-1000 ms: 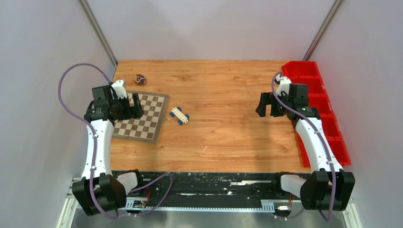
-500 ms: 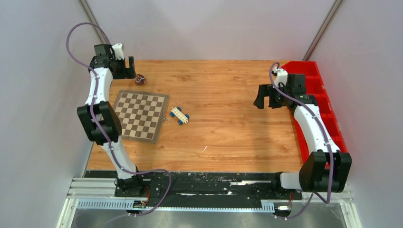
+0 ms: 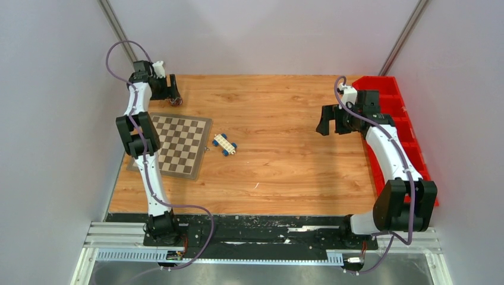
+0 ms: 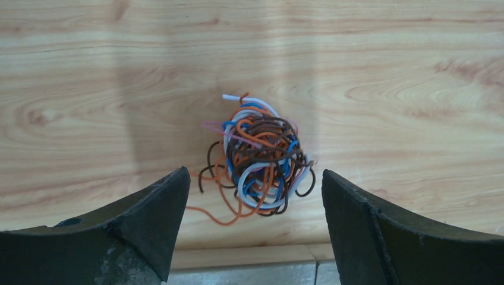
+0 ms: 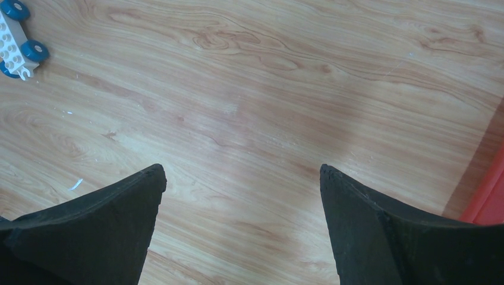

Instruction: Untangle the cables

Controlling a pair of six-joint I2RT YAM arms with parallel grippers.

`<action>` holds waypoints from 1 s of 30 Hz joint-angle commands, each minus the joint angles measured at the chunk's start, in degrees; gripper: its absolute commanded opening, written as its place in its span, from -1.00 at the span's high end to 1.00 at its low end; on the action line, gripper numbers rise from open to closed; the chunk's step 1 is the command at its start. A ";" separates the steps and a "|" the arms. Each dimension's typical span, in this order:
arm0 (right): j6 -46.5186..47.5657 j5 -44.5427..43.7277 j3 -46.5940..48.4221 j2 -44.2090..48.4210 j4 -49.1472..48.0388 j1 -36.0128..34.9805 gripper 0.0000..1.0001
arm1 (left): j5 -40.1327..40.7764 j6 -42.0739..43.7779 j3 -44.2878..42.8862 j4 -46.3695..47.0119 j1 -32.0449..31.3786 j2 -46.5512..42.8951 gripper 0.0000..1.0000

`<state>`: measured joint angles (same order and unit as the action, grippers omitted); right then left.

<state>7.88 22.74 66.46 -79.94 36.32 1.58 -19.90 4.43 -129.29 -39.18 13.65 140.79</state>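
Observation:
The cables (image 4: 258, 160) are a small knot of thin orange, dark brown, blue and white wires on the wood near the table's far left corner. My left gripper (image 4: 255, 173) hangs over the knot, open, with one finger on each side and neither touching it. In the top view the left gripper (image 3: 173, 94) covers most of the cables (image 3: 176, 101). My right gripper (image 3: 328, 124) is far off at the right side, open and empty. The right wrist view shows only bare wood between the right gripper's (image 5: 241, 168) fingers.
A chessboard mat (image 3: 178, 142) lies just in front of the knot. A small white toy car with blue wheels (image 3: 224, 144) (image 5: 18, 38) sits right of it. Red bins (image 3: 398, 119) line the right edge. The chessboard's edge runs close beside the knot.
My left arm has stretched from above the chessboard to the far left corner and now hangs over the knot. The right gripper has shifted slightly toward the table's far edge.

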 commanded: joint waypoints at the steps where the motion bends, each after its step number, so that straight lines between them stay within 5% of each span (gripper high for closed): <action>1: 1.44 2.87 4.07 -2.07 0.81 0.17 -1.00 | -5.74 -6.08 -4.20 1.42 -0.30 1.71 -0.73; 4: 1.41 4.34 5.06 -3.16 1.57 0.17 -1.00 | -5.29 -7.07 -3.72 1.03 -1.28 3.10 -0.55; 6: 1.78 4.69 5.41 -3.36 1.99 0.17 -1.00 | -5.45 -7.46 -3.61 0.01 -1.63 4.08 -0.24; 9: 2.78 5.28 5.63 -3.31 2.69 0.17 -1.00 | -6.63 -8.36 -3.61 -1.57 -1.74 3.95 0.53; 12: 4.25 7.13 5.91 -2.78 3.63 0.17 -1.00 | -10.13 -7.35 -1.55 -1.73 -2.44 -0.61 0.96; 18: 11.57 13.71 6.00 -1.29 9.17 0.28 -1.00 | -17.70 -1.16 14.77 0.06 -10.88 -23.81 1.00; 23: 14.58 21.19 5.56 -0.05 13.31 0.17 -1.00 | -26.40 -6.38 33.40 4.34 -25.89 -39.60 1.00; 30: 14.88 22.09 2.25 0.73 14.12 0.17 -1.00 | -28.13 -16.35 46.14 21.29 -46.49 -39.86 1.00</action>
<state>20.49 42.11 69.84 -80.55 49.47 1.58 -46.26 -5.08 -88.62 -26.63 -28.49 96.12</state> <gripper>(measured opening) 1.000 0.018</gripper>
